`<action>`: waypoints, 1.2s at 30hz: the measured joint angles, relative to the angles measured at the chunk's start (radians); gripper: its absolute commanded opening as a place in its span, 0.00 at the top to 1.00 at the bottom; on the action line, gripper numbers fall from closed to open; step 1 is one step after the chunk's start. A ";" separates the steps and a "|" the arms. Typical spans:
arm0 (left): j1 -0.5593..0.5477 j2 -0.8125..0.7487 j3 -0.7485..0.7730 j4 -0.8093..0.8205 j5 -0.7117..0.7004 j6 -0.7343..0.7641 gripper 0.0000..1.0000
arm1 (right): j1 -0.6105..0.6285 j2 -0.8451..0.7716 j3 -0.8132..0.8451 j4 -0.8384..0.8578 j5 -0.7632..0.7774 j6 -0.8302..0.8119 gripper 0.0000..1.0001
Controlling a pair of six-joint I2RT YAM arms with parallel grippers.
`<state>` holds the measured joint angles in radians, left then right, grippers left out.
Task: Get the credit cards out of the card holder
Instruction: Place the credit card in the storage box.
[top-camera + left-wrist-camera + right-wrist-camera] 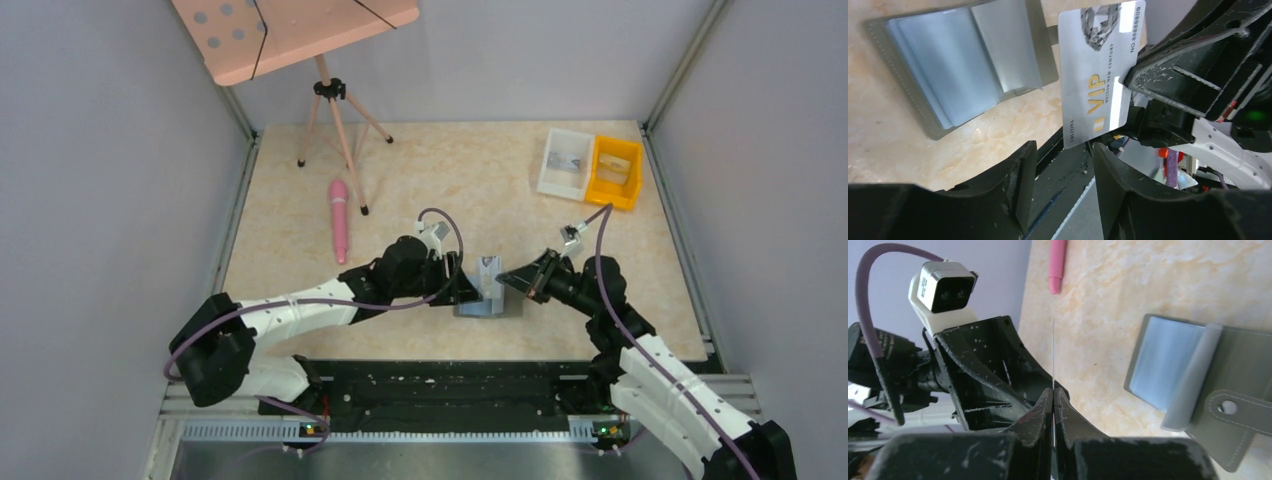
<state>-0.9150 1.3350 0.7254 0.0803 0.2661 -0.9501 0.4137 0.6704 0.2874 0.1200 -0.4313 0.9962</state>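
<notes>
You see card holder [963, 75] lying open and flat on table [450, 170], pale inner panels up, between both arms. Your right gripper [1053, 392] is pressed together on credit card [1095, 75], silver one with VIP print, pinching it at one edge. Card is out of holder, in air near it. Your left gripper [1064, 148] has fingers apart. Card's lower corner stands at gap between them; contact you cannot tell. Pink pen [341, 218] lies well apart on left.
</notes>
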 measured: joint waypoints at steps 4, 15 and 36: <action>0.000 -0.020 -0.011 0.062 0.019 -0.008 0.47 | 0.000 -0.031 -0.014 0.064 -0.043 0.040 1.00; 0.000 -0.043 -0.038 0.135 0.055 -0.054 0.68 | -0.004 -0.072 -0.072 0.206 -0.109 0.116 1.00; -0.001 -0.253 -0.123 0.115 0.054 -0.006 1.00 | -0.018 0.071 0.202 -0.113 -0.260 -0.291 0.48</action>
<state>-0.9157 1.0824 0.6025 0.1955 0.3199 -0.9558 0.3962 0.7414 0.4892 0.0067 -0.6910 0.7055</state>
